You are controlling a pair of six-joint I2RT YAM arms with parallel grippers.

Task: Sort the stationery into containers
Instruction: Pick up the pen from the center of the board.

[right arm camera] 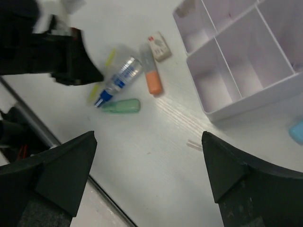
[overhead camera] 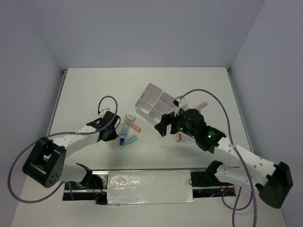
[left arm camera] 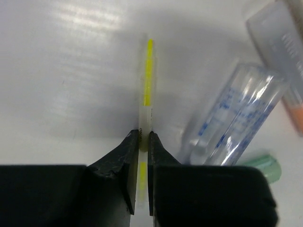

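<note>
My left gripper point(left arm camera: 144, 137) is shut on a thin yellow and white pen point(left arm camera: 147, 85), which points away from the jaws just over the table. In the top view this gripper point(overhead camera: 112, 131) sits left of a blue-capped clear tube point(overhead camera: 124, 134), an orange highlighter point(overhead camera: 134, 126), a green highlighter point(overhead camera: 131, 140) and an eraser point(overhead camera: 129, 117). The white six-compartment box point(overhead camera: 154, 103) stands mid-table. My right gripper point(right arm camera: 149, 142) is open and empty, hovering above bare table in front of the box point(right arm camera: 246, 61); in the top view it point(overhead camera: 166, 126) is below the box.
A pink highlighter point(overhead camera: 201, 104) lies right of the box and a pink item point(overhead camera: 179, 138) lies under my right arm. A blue highlighter point(right arm camera: 297, 131) shows at the right edge of the right wrist view. The table's near edge runs in front of the grippers.
</note>
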